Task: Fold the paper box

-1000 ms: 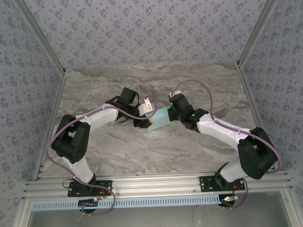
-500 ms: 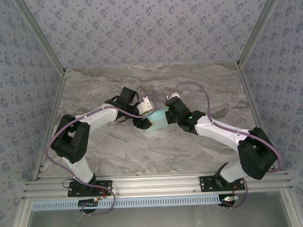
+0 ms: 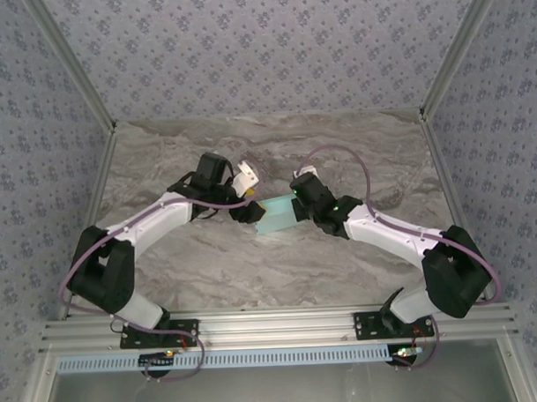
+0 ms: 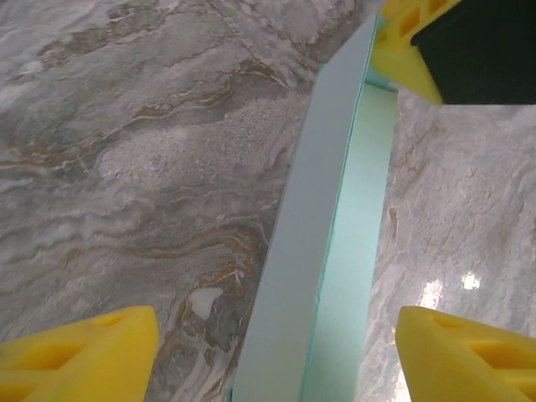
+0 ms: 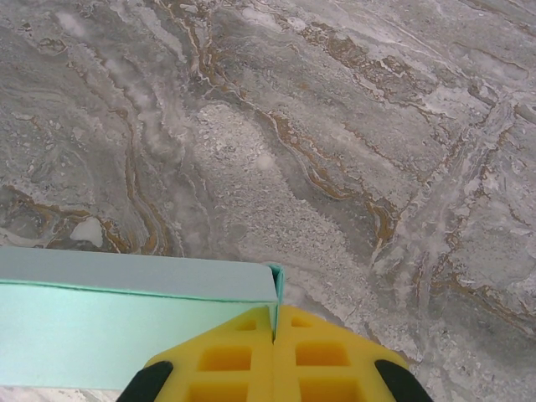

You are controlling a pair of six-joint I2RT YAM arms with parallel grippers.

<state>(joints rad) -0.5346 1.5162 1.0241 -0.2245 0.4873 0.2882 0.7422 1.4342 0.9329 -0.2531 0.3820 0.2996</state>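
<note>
Now the left gripper (image 4: 276, 343) has risen a little at the paper box (image 3: 273, 218), fingers spread wide, the box over the middle of the table (image 3: 209, 265) with the right gripper (image 5: 275, 335) clamped on its end, probably repositioning for another fold.

Left arm (image 3: 154, 218) and right arm (image 3: 384, 232) bent, reaching toward each other, left gripper (image 4: 276, 356) tipped down, yellow fingers spread wide, right gripper (image 5: 274, 335) pressed together, pinching the paper box (image 5: 126, 327) edge
</note>
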